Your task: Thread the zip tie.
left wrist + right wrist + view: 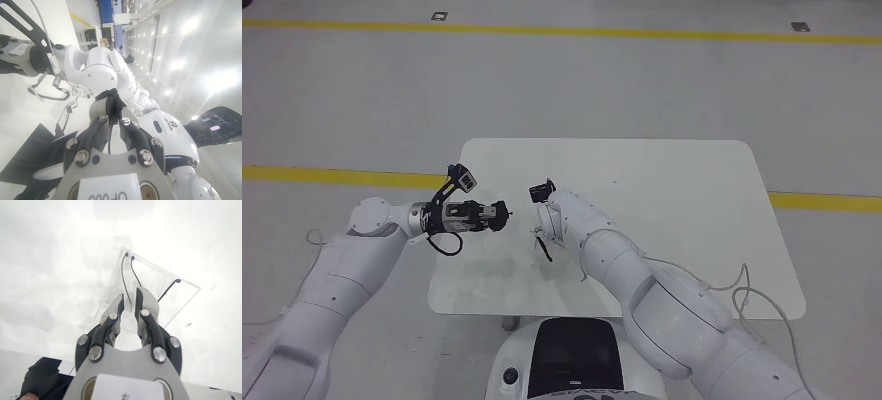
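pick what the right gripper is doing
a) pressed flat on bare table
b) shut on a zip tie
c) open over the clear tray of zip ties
c: the right gripper has its fingers apart above the clear tray, and a black zip tie lies in the gap between them, not gripped.

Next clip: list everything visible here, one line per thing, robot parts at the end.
loose zip ties: three, black, lying in the tray
held zip tie: one, a thin black strip that looks like a zip tie, running back from the left pincer's fingertips
tray: one, clear, on the table under the right pincer
table: one, white, in front of the robot
floor lines: two, yellow, on the grey floor beyond and beside the table
left pincer: one, grey and black, shut, held above the table
right pincer: one, grey and black, open, poised over the tray
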### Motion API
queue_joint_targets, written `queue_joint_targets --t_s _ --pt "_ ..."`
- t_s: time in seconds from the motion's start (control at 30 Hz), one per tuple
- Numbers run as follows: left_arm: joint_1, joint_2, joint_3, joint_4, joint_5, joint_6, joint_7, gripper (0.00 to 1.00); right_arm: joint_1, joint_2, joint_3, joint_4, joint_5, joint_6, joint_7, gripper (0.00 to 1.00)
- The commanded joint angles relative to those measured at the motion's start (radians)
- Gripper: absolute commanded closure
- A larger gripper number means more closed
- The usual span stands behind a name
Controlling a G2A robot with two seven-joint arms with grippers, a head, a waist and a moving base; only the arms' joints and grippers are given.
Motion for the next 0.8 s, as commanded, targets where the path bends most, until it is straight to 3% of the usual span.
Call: queue_joint_targets --t_s 0.0,0.2,0.33,0.77 --pt "0.0 0.0 0.0 0.0 0.0 0.0 0.0 1.0 0.0 -0.001 0.001 0.003 0.0 -0.001 0.001 0.84" --pt "0.0 0.0 0.0 0.0 0.0 0.0 0.0 1.0 0.003 -0.002 0.005 0.013 0.001 -0.003 0.004 0.87" --pt "0.0 0.0 0.0 0.0 0.0 0.0 0.0 1.0 0.005 -0.003 0.008 0.016 0.002 -0.003 0.004 1.0" --pt "0.0 0.0 0.0 0.0 0.0 0.0 0.0 1.0 0.011 -0.004 0.016 0.011 0.001 -0.007 -0.007 1.0"
